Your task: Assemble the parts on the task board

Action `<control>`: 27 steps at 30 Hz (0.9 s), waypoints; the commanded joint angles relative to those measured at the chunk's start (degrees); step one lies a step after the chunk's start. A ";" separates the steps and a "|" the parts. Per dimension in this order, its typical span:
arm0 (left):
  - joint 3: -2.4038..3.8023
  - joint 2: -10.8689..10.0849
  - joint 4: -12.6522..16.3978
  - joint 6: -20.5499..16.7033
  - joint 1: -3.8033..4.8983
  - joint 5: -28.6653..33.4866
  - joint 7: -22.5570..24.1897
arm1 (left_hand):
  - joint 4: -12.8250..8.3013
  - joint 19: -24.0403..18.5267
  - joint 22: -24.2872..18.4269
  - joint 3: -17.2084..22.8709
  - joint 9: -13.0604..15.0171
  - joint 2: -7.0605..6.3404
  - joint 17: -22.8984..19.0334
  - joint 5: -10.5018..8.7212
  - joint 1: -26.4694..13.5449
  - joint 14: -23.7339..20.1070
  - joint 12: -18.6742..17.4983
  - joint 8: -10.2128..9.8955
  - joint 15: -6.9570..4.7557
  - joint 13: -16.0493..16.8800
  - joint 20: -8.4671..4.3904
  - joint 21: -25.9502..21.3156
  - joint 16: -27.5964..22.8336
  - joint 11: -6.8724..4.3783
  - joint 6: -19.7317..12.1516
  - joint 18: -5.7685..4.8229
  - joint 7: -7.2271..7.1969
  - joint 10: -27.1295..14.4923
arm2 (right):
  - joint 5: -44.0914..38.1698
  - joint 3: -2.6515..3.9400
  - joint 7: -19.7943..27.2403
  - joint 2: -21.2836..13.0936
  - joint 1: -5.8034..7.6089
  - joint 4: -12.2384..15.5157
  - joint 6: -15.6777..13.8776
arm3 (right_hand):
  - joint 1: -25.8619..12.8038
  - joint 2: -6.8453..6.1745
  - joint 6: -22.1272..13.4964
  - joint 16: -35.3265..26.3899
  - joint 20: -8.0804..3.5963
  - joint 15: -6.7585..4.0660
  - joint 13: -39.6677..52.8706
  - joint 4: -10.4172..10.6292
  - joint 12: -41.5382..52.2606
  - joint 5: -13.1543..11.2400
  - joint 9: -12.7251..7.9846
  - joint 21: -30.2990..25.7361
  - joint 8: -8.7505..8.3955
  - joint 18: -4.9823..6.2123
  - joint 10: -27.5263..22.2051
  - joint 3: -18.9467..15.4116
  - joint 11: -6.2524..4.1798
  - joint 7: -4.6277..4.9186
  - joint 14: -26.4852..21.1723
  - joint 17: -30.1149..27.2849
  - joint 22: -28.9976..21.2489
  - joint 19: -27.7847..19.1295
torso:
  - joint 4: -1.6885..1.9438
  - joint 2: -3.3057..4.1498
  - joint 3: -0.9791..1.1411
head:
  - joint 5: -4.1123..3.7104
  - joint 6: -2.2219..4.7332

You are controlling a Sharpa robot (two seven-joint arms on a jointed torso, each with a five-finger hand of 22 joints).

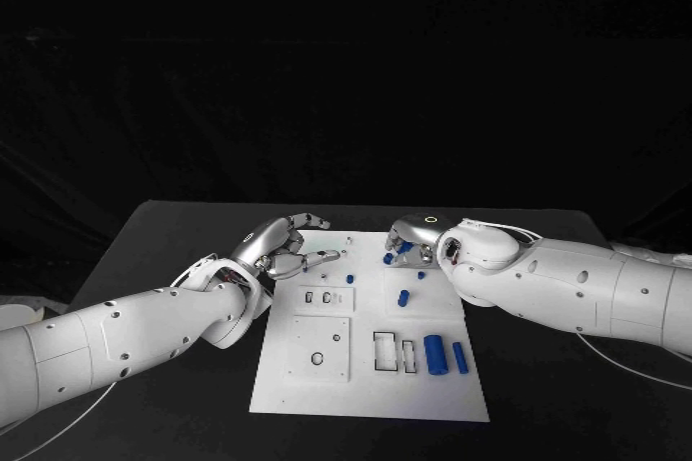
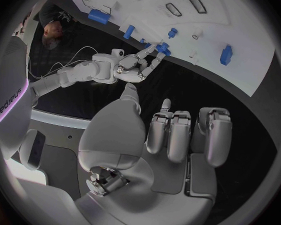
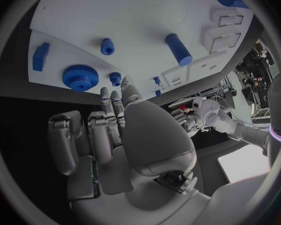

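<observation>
Assembly is at an early stage, judging by the loose parts. Two cylinders (image 1: pixel 434 354) lie flat near the board's (image 1: pixel 368 396) front edge beside an open slot (image 1: pixel 385 350); another part (image 1: pixel 404 298) lies mid-board. At the far edge, a gear (image 3: pixel 80 77) and small pegs appear seated, though this is uncertain. Left hand (image 1: pixel 283 243): fingers apart, empty, over the far left corner. Right hand (image 1: pixel 418 239): fingers loosely apart, apparently empty, beside the gear. Both arms crowd the far edge.
</observation>
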 commanded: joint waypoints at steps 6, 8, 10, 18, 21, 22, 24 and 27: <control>0.06 0.05 0.15 -0.99 0.07 -0.29 0.25 | -0.07 6.13 15.08 -0.92 0.18 0.95 15.09 0.54 4.47 5.97 0.15 -1.08 1.01 15.09 0.89 0.14 0.15 1.10 3.95 -0.43 1.15 6.06 | -1.17 0.04 -1.18 0.97 -0.11 -0.66 1.13 | 0.54 -0.01 -0.64 0.23 -0.02 0.17 0.06 -0.03 -0.54 -0.09 -0.21 0.25 -0.19 -0.82 0.10 0.50 -0.21 0.05 5.98 15.08 15.10 6.00 | 0.04 -0.06 0.00 | -0.05 -0.08; 0.06 0.01 0.18 -1.10 0.07 -0.29 0.18 | -0.07 6.13 15.08 -0.97 0.18 1.01 15.09 0.64 4.71 5.97 0.15 -1.17 1.05 15.09 0.92 0.14 0.15 1.15 4.16 -0.43 1.19 6.06 | -1.17 0.04 -1.20 1.16 -0.16 -0.81 1.17 | 0.54 0.05 -0.64 0.23 -0.04 0.14 0.06 -0.02 -0.60 -0.08 -0.22 0.25 -0.18 -0.82 0.11 0.55 -0.24 0.09 5.98 15.08 15.10 6.00 | -0.05 -0.05 -0.01 | -0.02 -0.09; 0.06 -0.01 0.18 -1.26 0.07 -0.31 0.08 | -0.06 6.13 15.08 -0.99 0.17 1.04 15.09 0.68 4.78 5.97 0.15 -1.20 1.06 15.09 0.93 0.14 0.15 1.16 4.22 -0.43 1.20 6.06 | -1.18 0.04 -1.25 1.34 -0.20 -0.98 1.29 | 0.55 0.18 -0.64 0.23 -0.08 0.07 0.06 -0.02 -0.72 -0.06 -0.25 0.25 -0.14 -0.82 0.16 0.68 -0.32 0.14 5.98 15.08 15.10 6.00 | -0.08 -0.06 -0.01 | 0.04 -0.08; 0.06 -0.07 0.30 -1.73 0.07 -0.38 -0.11 | -0.04 6.13 15.08 -1.14 0.18 1.11 15.09 0.92 5.15 5.97 0.15 -1.37 1.11 15.09 0.99 0.14 0.15 1.20 4.62 -0.43 1.23 6.06 | -1.37 0.04 -1.63 1.92 -0.38 -1.82 2.83 | 0.76 0.77 0.60 0.23 -0.80 -0.79 0.09 -0.02 -1.26 -0.13 -0.19 0.25 0.27 -0.82 1.72 1.65 -1.19 0.24 5.98 15.08 15.10 6.00 | -0.06 -0.11 -0.04 | 0.12 -0.22; 0.06 -0.09 0.32 -1.78 0.07 -0.38 -0.13 | -0.04 6.13 15.08 -1.16 0.17 1.13 15.09 0.97 5.22 5.97 0.15 -1.41 1.12 15.09 1.00 0.14 0.15 1.20 4.69 -0.43 1.23 6.06 | -1.43 0.04 -1.89 2.06 -0.43 -1.99 3.28 | 0.74 0.77 0.71 0.23 -0.89 -0.88 0.08 0.00 -1.33 -0.15 -0.19 0.25 0.28 -0.82 1.84 1.71 -1.27 0.22 5.98 15.08 15.10 6.00 | 0.02 -0.08 -0.01 | 0.10 -0.19; 0.06 -0.12 0.33 -1.81 0.07 -0.39 -0.14 | -0.04 6.13 15.08 -1.17 0.17 1.13 15.09 0.97 5.22 5.97 0.15 -1.41 1.12 15.09 1.01 0.14 0.15 1.20 4.69 -0.43 1.23 6.06 | -1.47 0.04 -1.98 2.15 -0.45 -2.07 3.32 | 0.75 0.78 0.74 0.23 -0.94 -0.94 0.07 0.01 -1.38 -0.13 -0.19 0.25 0.27 -0.82 1.89 1.75 -1.33 0.23 5.98 15.08 15.10 6.00 | 0.01 -0.09 -0.01 | 0.12 -0.20; 0.06 -0.21 0.35 -1.81 0.07 -0.39 -0.17 | -0.04 6.13 15.08 -1.18 0.17 1.13 15.09 0.98 5.25 5.97 0.15 -1.43 1.12 15.09 1.01 0.14 0.15 1.20 4.71 -0.43 1.23 6.06 | -1.53 0.04 -2.16 2.41 -0.53 -2.31 3.26 | 0.78 0.83 0.80 0.23 -1.02 -1.03 0.06 0.01 -1.46 -0.11 -0.20 0.25 0.26 -0.82 1.97 1.84 -1.41 0.24 5.98 15.08 15.10 6.00 | -0.05 -0.12 -0.02 | 0.07 -0.36; 0.05 -0.37 0.38 -1.79 0.07 -0.39 -0.25 | -0.04 6.13 15.08 -1.18 0.17 1.13 15.09 1.00 5.27 5.97 0.15 -1.44 1.12 15.09 1.01 0.14 0.15 1.20 4.73 -0.43 1.23 6.06 | -1.60 0.04 -2.64 2.95 -0.72 -2.82 3.18 | 0.86 0.93 0.84 0.23 -1.12 -1.13 0.05 0.00 -1.56 -0.09 -0.22 0.25 0.23 -0.82 2.07 1.99 -1.50 0.25 5.98 15.08 15.10 6.00 | -0.05 -0.11 -0.02 | -0.04 -0.40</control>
